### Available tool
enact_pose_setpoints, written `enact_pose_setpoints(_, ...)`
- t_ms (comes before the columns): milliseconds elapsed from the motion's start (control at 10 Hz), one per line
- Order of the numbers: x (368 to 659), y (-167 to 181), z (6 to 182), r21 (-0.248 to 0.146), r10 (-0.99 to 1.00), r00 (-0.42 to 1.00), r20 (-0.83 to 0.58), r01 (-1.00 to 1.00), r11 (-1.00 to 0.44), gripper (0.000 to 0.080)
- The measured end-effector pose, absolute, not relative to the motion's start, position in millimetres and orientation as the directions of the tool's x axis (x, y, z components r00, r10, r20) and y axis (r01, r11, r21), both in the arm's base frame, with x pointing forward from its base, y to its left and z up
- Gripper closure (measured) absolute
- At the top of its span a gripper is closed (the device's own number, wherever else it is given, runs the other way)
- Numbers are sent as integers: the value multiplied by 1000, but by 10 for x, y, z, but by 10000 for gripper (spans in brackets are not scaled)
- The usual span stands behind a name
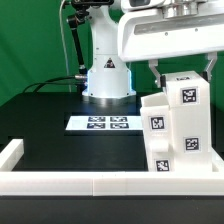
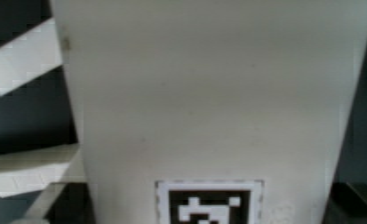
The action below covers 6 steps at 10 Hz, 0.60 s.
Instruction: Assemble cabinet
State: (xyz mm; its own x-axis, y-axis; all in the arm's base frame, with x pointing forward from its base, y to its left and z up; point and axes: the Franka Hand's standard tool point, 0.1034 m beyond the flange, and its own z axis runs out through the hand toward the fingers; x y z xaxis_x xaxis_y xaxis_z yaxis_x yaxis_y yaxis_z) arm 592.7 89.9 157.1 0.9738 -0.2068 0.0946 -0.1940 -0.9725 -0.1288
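The cabinet [image 1: 178,128], near the table's [image 1: 45,115] border rail [image 1: 60,180], looks stiff, light and slick; the claw [image 1: 180,72] straddles its top block, seemingly gripping

From my station, the black table [image 1: 45,120] carried the whole scene, with the robot's white base [image 1: 107,80] planted at its far side. The marker board [image 1: 104,123] lay flat just in front of that base, and the cabinet [image 1: 178,130] stood upright on the exterior view's right, close to the board. A low white border rail [image 1: 60,182] ran along the near edge and turned up the exterior view's left side.
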Motion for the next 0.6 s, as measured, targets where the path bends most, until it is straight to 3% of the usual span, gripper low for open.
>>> enact_pose_setpoints(600,5840,864,1551,-123,-484,875,25,-477,-870,245)
